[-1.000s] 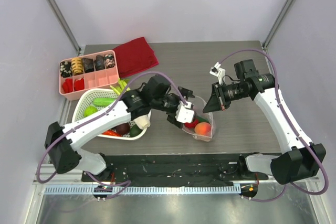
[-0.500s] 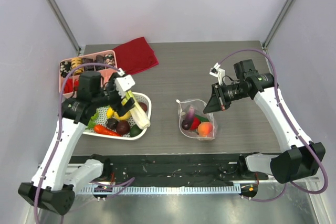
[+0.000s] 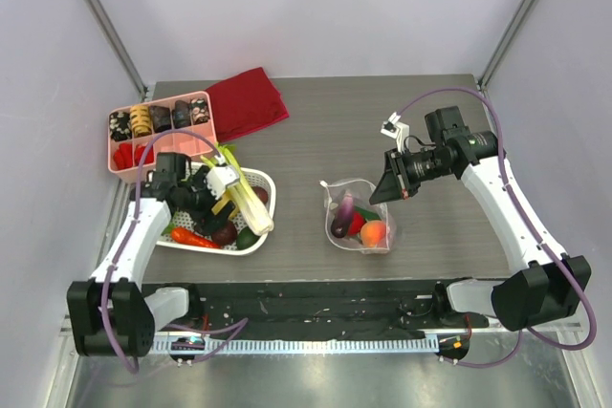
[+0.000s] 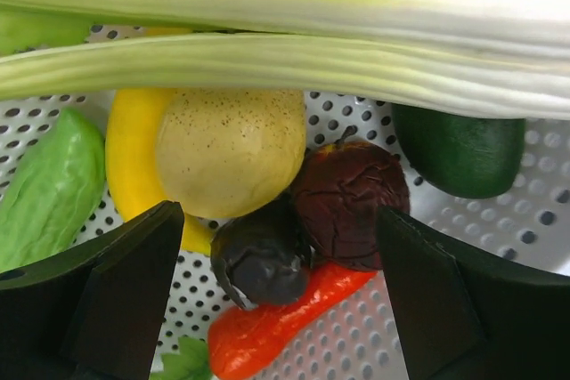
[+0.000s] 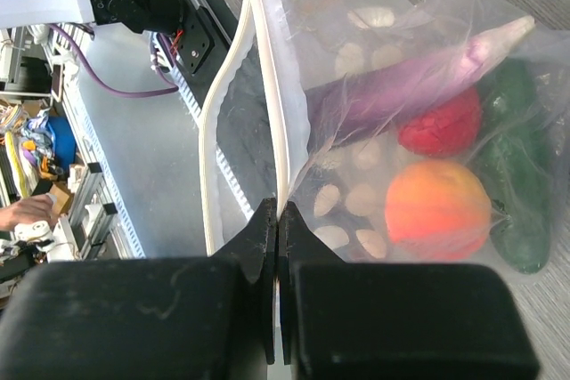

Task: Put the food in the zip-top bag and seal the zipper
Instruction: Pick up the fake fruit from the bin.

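The zip-top bag [image 3: 360, 219] lies mouth open on the table, holding the purple eggplant [image 5: 401, 86], red tomato [image 5: 441, 126], peach [image 5: 436, 206] and a green cucumber [image 5: 517, 175]. My right gripper [image 5: 278, 208] is shut on the zipper [image 5: 267, 86] strip at the bag's mouth and shows in the top view [image 3: 376, 195]. My left gripper [image 4: 278, 220] is open low over the white basket [image 3: 263, 217], empty. Between its fingers [image 4: 116, 291] lie a dark purple piece [image 4: 263, 260], a dark red piece [image 4: 347, 202] and an orange-red piece [image 4: 276, 327]. The leek [image 4: 285, 6] and banana [image 4: 129, 166] lie beyond.
A pale yellow round fruit [image 4: 232, 149], a light green piece [image 4: 44, 189] and a dark green one [image 4: 459, 149] also lie in the basket. A pink compartment tray [image 3: 161, 131] and red cloth [image 3: 247, 102] lie at the back left.
My left arm has swung from the bag back to the basket and lowered its open gripper over the food there. The right gripper has kept its hold on the bag's mouth.
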Robot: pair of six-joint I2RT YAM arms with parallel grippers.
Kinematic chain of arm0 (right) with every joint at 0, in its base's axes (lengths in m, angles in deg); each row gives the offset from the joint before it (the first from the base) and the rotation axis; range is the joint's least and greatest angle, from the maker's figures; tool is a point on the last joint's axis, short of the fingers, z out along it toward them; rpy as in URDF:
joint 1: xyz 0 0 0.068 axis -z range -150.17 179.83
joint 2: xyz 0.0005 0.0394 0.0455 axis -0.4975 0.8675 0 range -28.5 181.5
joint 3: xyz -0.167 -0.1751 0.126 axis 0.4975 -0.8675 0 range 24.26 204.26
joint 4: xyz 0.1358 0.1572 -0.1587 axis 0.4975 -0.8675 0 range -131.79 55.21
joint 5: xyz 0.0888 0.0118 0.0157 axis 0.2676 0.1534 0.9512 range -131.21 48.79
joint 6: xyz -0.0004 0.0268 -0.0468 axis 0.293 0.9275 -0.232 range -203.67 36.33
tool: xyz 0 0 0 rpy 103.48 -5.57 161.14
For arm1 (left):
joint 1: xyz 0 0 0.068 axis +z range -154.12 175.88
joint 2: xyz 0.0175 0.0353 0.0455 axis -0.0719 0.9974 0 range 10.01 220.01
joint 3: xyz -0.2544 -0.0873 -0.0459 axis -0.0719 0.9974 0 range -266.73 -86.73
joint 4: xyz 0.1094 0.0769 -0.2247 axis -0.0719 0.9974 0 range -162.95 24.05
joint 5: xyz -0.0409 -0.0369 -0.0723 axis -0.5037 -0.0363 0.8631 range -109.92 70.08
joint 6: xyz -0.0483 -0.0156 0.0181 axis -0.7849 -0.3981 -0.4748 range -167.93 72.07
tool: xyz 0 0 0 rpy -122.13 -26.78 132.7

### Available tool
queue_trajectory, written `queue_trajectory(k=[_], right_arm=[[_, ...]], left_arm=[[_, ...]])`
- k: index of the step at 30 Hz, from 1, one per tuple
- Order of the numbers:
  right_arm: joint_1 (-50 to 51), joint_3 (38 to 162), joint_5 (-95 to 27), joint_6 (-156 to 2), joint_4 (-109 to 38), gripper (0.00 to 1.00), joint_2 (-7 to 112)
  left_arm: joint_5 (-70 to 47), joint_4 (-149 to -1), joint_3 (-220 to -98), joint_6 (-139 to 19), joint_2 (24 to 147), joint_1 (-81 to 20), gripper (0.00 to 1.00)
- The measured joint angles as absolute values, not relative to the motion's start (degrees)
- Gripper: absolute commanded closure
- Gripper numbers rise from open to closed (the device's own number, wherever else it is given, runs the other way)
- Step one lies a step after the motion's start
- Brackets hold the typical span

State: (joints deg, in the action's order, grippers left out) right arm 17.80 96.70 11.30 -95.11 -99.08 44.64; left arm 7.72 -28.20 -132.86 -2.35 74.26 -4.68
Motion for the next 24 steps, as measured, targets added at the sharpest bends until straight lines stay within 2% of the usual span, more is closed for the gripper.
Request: queue_trajectory(k=[9, 15, 20, 21, 24], right_arm=[[17.8, 96.7, 11.2, -94.1, -98.8, 0.99, 44.7], [17.8, 96.8, 11.1, -93.8, -98.5, 0.99, 45.1], [17.8, 96.8, 10.9, -93.8, -98.4, 0.99, 45.3], [17.8, 96.8, 10.9, -93.8, -98.4, 0.99, 45.3], [17.8, 96.8, 10.9, -93.8, -98.4, 0.99, 45.4]], left_arm=[[9.0, -40.9, -131.5, 2.2, 84.0, -4.7, 0.07], [8.6, -43.5, -131.3, 3.7, 86.8, -4.6, 0.14], [7.9, -43.0, -130.7, 6.0, 87.0, -4.4, 0.37], [8.1, -42.3, -130.7, 6.9, 86.7, -4.0, 0.45], [8.0, -36.8, -131.3, 10.0, 85.1, -2.3, 0.56]])
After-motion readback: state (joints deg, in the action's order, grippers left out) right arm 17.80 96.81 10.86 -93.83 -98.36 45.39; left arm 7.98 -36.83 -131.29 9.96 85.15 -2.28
